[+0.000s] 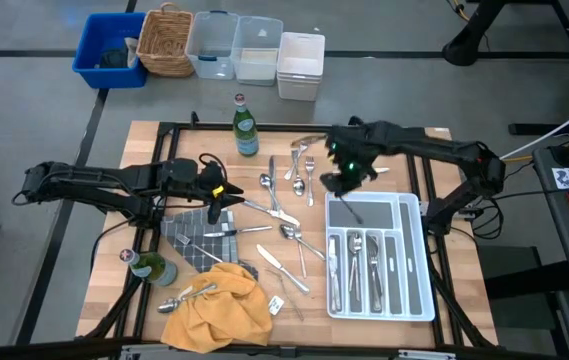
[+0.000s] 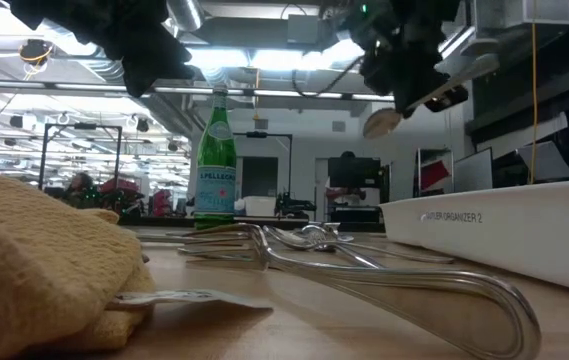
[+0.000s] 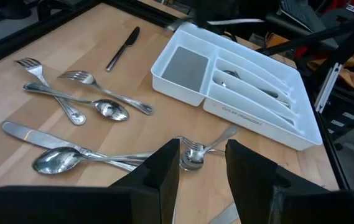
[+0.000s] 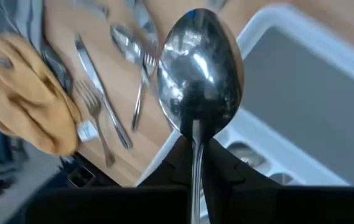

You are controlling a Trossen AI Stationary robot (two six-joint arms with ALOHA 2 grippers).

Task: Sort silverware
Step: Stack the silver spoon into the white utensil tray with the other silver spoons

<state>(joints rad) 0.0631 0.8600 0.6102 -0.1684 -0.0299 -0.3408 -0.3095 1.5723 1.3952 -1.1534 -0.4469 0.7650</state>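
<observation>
The right gripper (image 1: 342, 182) hangs above the far left corner of the white tray (image 1: 416, 300), its fingers pinched on the handle of a spoon (image 4: 198, 74); the bowl of that spoon juts out to the left, away from the tray. In the low view the spoon's bowl (image 2: 384, 122) shows high in the air, well clear of the tray wall (image 2: 504, 230).

The left gripper (image 1: 226, 190) sits over the left middle of the table with its fingers (image 3: 164, 171) standing apart and nothing between them. Just ahead of it lie a fork (image 3: 204, 146) and a spoon (image 3: 58, 160) crossed with a knife (image 3: 30, 135).

More loose silverware (image 1: 284, 215) is scattered across the table's middle, between the two grippers: forks, spoons and knives, several overlapping. A few pieces already lie in the tray's long slots (image 1: 364, 260). A spoon (image 1: 179, 298) rests at the left edge of a yellow cloth (image 1: 219, 305) at the near left, and a grey checked cloth (image 1: 199, 238) lies just beside the left gripper with cutlery on it.

A green bottle (image 1: 246, 128) stands at the table's far edge, and another (image 1: 149, 266) lies near the left edge. Beyond the table on the floor are a blue bin (image 1: 112, 50), a wicker basket (image 1: 169, 42) and clear containers (image 1: 254, 48).
</observation>
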